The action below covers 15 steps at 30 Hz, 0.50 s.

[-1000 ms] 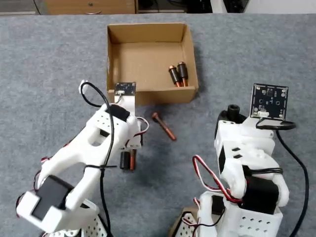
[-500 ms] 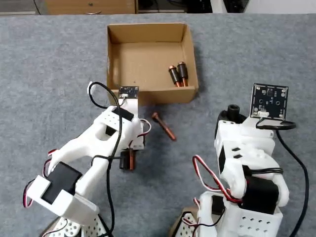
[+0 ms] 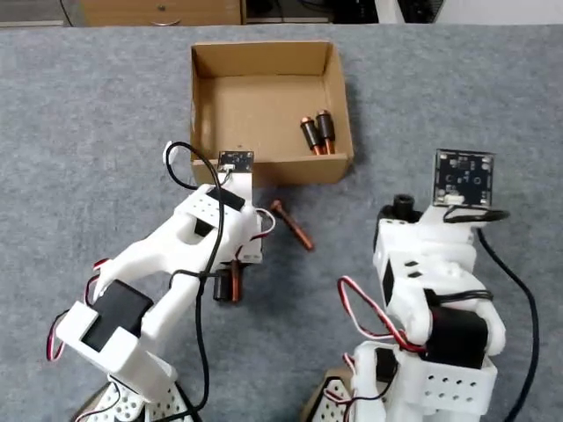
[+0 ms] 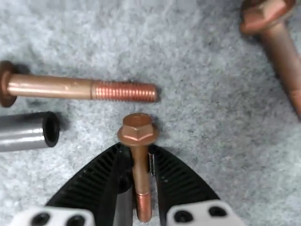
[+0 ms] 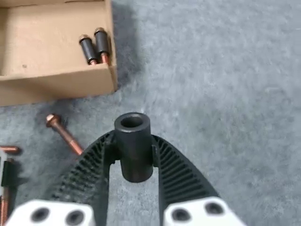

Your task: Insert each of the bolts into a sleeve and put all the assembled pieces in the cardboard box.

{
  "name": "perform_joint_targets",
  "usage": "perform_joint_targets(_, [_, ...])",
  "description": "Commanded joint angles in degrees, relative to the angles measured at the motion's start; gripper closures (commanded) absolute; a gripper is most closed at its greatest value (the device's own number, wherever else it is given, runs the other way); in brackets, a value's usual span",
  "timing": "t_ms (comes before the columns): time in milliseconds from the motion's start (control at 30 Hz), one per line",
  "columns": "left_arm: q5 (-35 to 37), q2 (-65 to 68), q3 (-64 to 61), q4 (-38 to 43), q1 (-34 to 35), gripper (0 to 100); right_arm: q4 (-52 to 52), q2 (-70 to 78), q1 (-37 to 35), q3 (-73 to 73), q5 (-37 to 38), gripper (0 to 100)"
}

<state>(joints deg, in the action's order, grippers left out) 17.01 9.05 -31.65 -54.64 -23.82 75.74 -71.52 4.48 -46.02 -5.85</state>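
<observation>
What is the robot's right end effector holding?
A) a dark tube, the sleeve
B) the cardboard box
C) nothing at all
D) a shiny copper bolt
A: the right end effector is shut around a dark sleeve that stands upright in it; the copper bolt is in the left end effector instead.

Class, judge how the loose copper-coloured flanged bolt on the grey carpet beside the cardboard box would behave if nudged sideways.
The copper-coloured flanged bolt would probably roll in an arc, its head being wider than its round shank. The fuzzy grey carpet likely stops it soon. It looks solid metal, so probably stiff and heavy for its size.
</observation>
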Motion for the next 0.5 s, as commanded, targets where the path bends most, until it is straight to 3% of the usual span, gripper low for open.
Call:
perform_joint_targets(0, [-0.4, -0.4, 3.2, -1.6, 1.4, 98, -4.2, -0.1, -2.4, 0.3, -0.1, 99.7])
perform_joint_targets(267, [2.5, -15.4, 18.4, -25.1, 4.1, 98, -10.8, 0.0, -6.8, -0.7, -0.2, 99.7])
perform_joint_targets(467, [4.6, -24.9, 28.8, -36.9, 5.5, 98, -11.5, 3.8, -12.4, 0.1, -2.5, 99.7])
